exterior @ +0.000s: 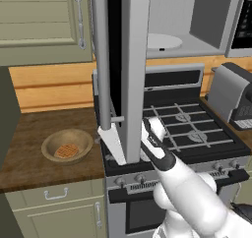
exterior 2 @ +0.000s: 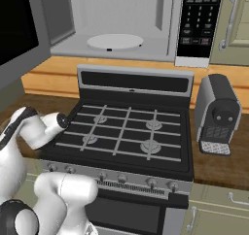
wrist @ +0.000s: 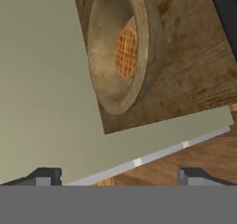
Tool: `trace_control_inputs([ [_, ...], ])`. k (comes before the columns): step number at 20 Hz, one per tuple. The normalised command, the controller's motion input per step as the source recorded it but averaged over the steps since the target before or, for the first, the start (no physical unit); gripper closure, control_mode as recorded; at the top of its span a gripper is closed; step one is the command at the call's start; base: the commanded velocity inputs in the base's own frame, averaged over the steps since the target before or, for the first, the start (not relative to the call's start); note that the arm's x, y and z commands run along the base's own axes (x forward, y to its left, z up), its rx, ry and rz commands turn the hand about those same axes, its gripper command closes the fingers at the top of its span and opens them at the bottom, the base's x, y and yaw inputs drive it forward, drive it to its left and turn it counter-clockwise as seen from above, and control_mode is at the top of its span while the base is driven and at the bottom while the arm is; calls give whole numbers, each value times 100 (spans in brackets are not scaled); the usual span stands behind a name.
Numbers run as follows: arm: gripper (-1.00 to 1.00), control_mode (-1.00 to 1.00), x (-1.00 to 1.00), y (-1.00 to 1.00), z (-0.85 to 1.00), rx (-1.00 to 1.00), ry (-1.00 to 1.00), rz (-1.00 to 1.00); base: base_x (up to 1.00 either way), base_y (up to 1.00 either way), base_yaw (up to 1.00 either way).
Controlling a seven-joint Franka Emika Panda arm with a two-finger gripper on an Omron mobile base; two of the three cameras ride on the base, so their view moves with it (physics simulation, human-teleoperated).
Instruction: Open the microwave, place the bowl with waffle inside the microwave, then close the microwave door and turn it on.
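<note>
The microwave (exterior: 197,23) hangs above the stove with its cavity and white turntable (exterior 2: 115,41) showing. The microwave door (exterior: 134,60) stands swung out towards me, its long grey handle (exterior: 102,60) on the left edge. On the wooden counter left of the stove sits the tan bowl (exterior: 49,146) with the waffle (exterior: 66,150) on its floor. My gripper (exterior: 109,141) is low beside the door's bottom end, a short way right of the bowl, open and holding nothing. In the hand view the fingertips (wrist: 46,177) stand wide apart, with the bowl (wrist: 143,56) and waffle (wrist: 126,52) ahead.
A black gas stove (exterior 2: 121,132) fills the middle, with a grey coffee machine (exterior 2: 219,112) on the counter to its right. A beige cabinet door (exterior: 39,20) hangs above the bowl's counter (exterior: 29,129). The microwave's dark control strip (exterior 2: 199,20) is at its right edge.
</note>
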Motion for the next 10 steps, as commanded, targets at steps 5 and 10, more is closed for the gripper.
trace_control_inputs([
  [5, -100, -100, 74, 2, -34, 0, 1, 0, 0, 0, 0],
  [10, -100, -100, 72, 25, -33, -4, 5, 0, 0, 0, 0],
])
